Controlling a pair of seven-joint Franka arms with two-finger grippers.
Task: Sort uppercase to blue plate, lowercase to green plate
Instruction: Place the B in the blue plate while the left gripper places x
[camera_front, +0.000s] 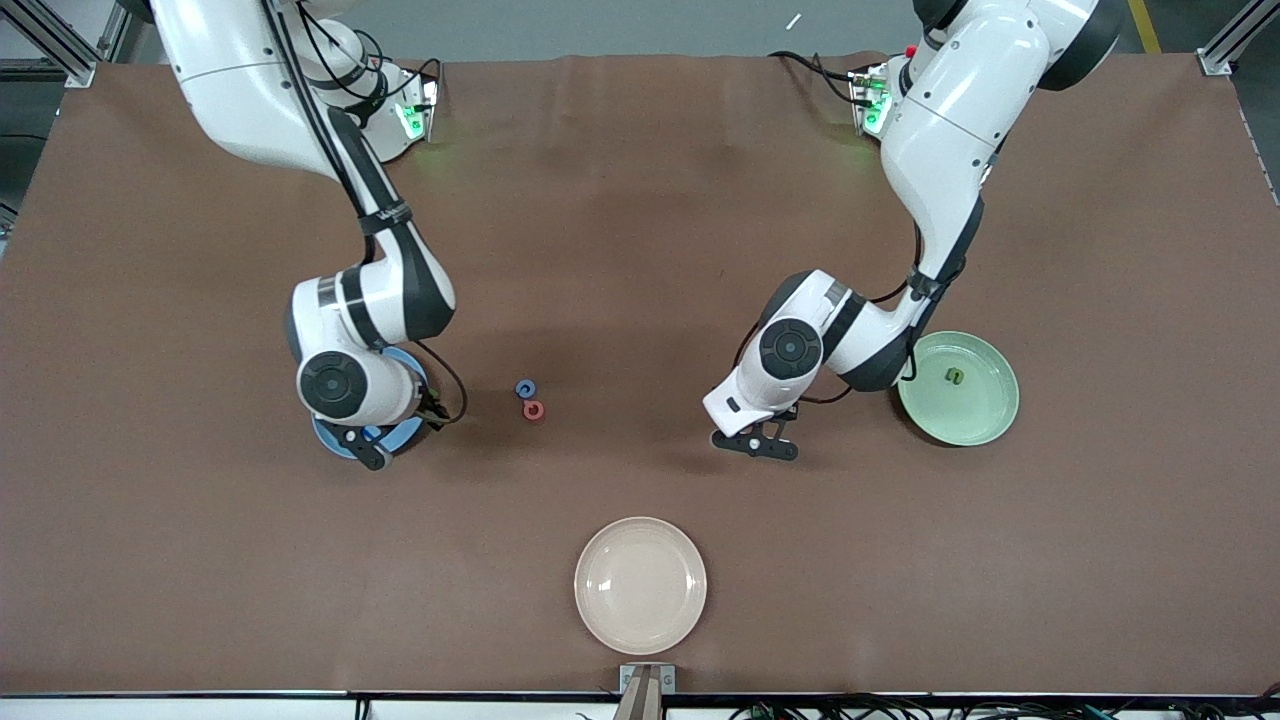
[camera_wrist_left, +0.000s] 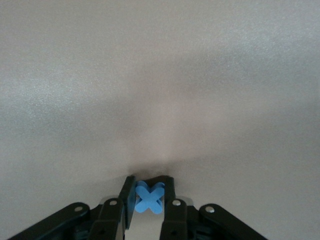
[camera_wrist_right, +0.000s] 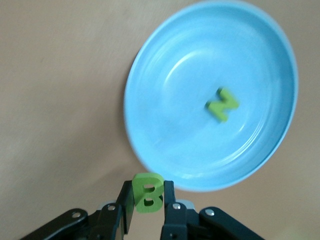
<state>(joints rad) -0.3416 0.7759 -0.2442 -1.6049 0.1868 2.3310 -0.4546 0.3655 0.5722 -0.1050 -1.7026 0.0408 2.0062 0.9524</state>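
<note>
My left gripper (camera_wrist_left: 149, 184) is shut on a blue x (camera_wrist_left: 150, 198), low over bare table beside the pale green plate (camera_front: 985, 420); in the front view this gripper (camera_front: 757, 443) hides the x. A small green letter (camera_front: 955, 376) lies in that plate. My right gripper (camera_wrist_right: 147, 186) is shut on a green B (camera_wrist_right: 148, 196) at the rim of the blue plate (camera_wrist_right: 165, 75), where a green N (camera_wrist_right: 222, 104) lies. From the front, the right gripper (camera_front: 372, 455) and arm cover most of the blue plate (camera_front: 328, 436). A blue letter (camera_front: 526, 387) and a red ring letter (camera_front: 533, 410) lie together mid-table.
A cream plate (camera_front: 640, 585) sits near the table edge closest to the front camera, with nothing in it. The brown table covering (camera_front: 640, 200) stretches between the two arms' bases.
</note>
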